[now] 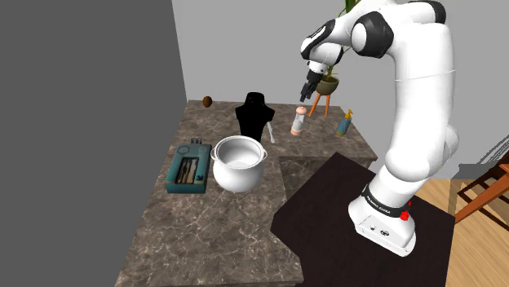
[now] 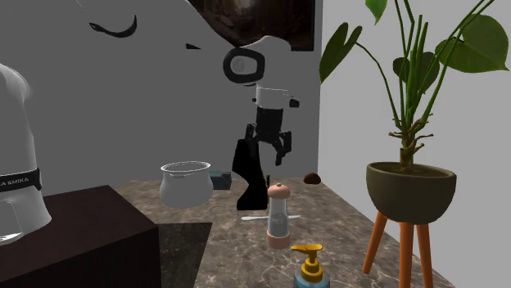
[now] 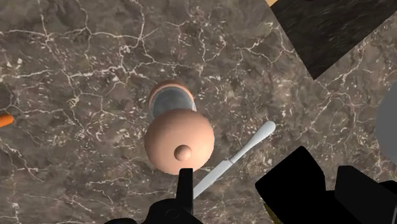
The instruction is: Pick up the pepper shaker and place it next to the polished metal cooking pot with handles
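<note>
The pepper shaker (image 1: 298,121) stands upright on the counter (image 1: 204,236), well apart from the pot (image 1: 237,163), with a white knife (image 3: 235,159) lying just beside it. I judge it light, rigid, smooth-sided and easy to tip, so I'd clasp the clear body under the domed cap. My pincer (image 2: 269,147) hangs above it, fingers spread, holding nothing. I see no label on it; the band (image 2: 18,179) on my arm reads "EMIKA".

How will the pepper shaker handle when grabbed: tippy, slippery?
Probably tippy: the pepper shaker is tall and narrow, standing upright on a small base. Its round domed cap likely gives poor purchase; the straight middle looks the safer grip. If knocked over, the round body would probably roll on the flat marbled counter.
</note>
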Motion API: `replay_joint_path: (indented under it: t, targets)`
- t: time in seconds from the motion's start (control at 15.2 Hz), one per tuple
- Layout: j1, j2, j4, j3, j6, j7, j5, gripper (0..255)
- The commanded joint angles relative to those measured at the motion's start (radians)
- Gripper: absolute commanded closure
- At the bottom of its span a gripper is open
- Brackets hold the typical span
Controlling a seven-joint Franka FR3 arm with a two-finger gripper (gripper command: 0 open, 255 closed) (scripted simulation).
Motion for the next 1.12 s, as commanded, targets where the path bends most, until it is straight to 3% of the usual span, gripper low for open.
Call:
replay_joint_path:
  t: [0.0,0.26,1.06]
  targets:
    - [-0.042,0.090,0.093,0.022,-0.018,-0.021,0.033,0]
    - [-0.127,0.263,0.292,0.061,-0.063,-0.039,0.072,0]
    - [-0.127,0.315,0.279,0.084,0.001,-0.053,0.099,0]
